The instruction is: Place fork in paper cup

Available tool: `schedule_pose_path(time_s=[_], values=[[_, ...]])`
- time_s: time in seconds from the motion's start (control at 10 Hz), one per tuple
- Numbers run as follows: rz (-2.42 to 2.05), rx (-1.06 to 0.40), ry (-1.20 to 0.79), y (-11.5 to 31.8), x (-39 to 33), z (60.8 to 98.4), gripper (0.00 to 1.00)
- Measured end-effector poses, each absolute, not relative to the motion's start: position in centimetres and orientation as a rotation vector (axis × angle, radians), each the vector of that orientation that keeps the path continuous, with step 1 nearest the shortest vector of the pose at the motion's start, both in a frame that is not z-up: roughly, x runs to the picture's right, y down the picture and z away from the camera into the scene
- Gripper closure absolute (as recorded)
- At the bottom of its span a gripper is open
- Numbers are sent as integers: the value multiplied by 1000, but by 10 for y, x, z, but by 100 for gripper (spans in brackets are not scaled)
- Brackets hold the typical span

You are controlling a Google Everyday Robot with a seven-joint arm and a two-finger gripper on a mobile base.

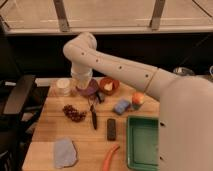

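The paper cup [63, 86] stands at the back left of the wooden table, whitish and short. My gripper [83, 83] hangs at the end of the white arm, just right of the cup and over the near-left rim of the purple bowl [90, 90]. It is shut. The fork is hidden from me; I cannot tell whether it is in the gripper.
An orange bowl [109, 85] sits right of the purple one. On the table lie dark grapes [74, 113], a black-handled knife [93, 118], a black remote [111, 129], a blue sponge [121, 106], an orange fruit [137, 99], a green tray [143, 143], a carrot [110, 158] and a grey cloth [65, 152]. A black chair [18, 95] stands at the left.
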State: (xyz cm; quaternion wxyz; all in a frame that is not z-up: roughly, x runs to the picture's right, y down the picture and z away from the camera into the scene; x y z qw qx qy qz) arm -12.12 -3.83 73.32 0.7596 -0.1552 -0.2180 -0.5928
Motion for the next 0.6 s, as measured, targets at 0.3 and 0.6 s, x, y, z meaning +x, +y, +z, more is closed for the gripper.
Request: schedule_pose_path(time_s=[0.3,0.6], values=[[-1312,-214,-460,-101,-167,742,100],[-1329,-134,-494,-132,-201,761,100]])
